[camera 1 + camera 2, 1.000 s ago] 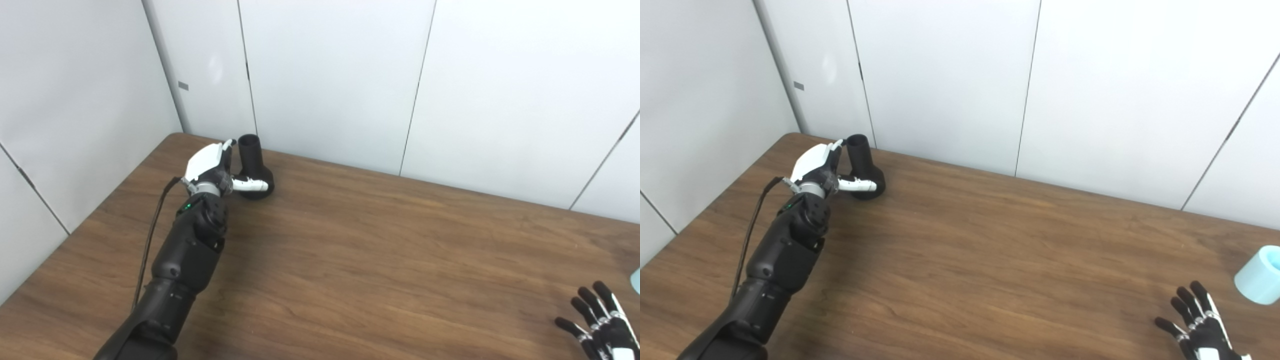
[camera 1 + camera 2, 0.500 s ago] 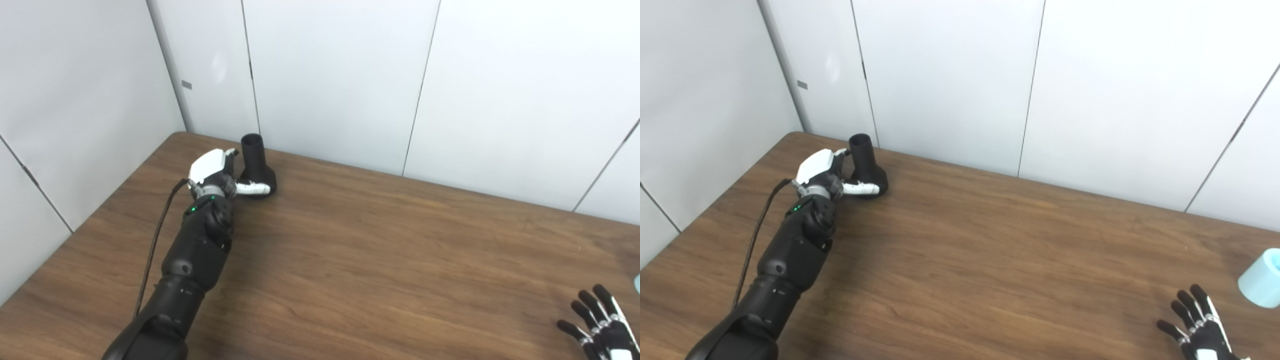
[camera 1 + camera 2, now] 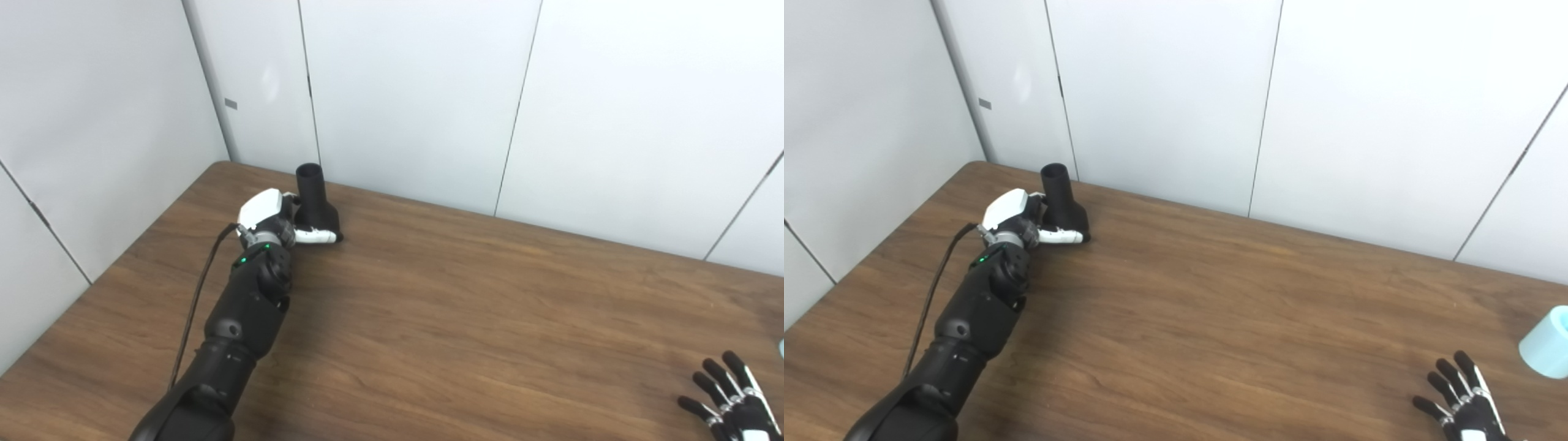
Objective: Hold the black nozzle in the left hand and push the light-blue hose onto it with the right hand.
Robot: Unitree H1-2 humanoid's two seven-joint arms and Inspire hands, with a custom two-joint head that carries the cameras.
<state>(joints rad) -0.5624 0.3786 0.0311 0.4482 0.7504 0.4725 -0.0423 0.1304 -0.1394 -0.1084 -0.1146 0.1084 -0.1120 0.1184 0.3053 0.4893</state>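
Right eye view: left hand [image 3: 1020,215] closes around the upright black nozzle [image 3: 1061,199], grip unconfirmed; right hand [image 3: 1462,404] waits spread and empty, light-blue hose [image 3: 1545,343] just beyond, likely grasped next.

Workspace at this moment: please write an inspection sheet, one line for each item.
Surface: brown wooden table.
Job's things: black nozzle upright at far left; light-blue hose at right edge, untouched.
Clutter: nothing seen.
Hands: left robot hand against the nozzle's base, thumb across its front, grasp not confirmed; right robot hand open, near the hose, apart from it.
Cables: black cable beside the left arm.
Surroundings: white wall panels.
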